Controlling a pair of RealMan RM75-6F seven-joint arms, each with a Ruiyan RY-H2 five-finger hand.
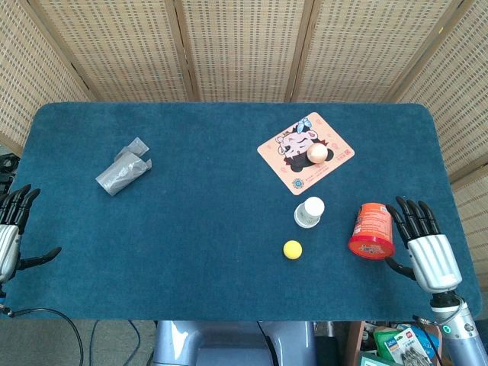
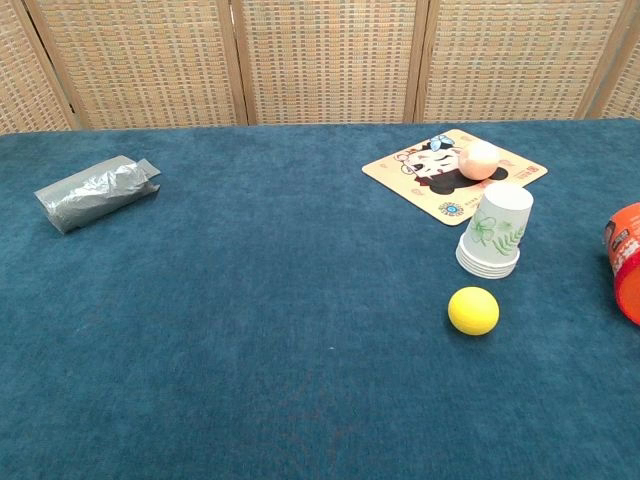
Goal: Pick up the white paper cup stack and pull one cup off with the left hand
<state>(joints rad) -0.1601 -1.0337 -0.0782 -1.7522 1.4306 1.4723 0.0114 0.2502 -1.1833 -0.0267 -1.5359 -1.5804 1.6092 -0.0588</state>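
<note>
The white paper cup stack (image 1: pixel 309 212) stands upside down on the blue table, right of centre; in the chest view the cup stack (image 2: pixel 493 231) shows green leaf prints and several nested rims. My left hand (image 1: pixel 13 229) hovers at the table's left edge with fingers spread and nothing in it, far from the stack. My right hand (image 1: pixel 424 242) hovers at the right edge, fingers extended, just right of an orange can, holding nothing. Neither hand shows in the chest view.
An orange can (image 1: pixel 373 230) lies beside my right hand. A yellow ball (image 1: pixel 292 248) sits just in front of the stack. A cartoon mat (image 1: pixel 305 152) with a peach-coloured egg (image 1: pixel 318 153) lies behind it. A grey foil packet (image 1: pixel 123 171) rests at the left.
</note>
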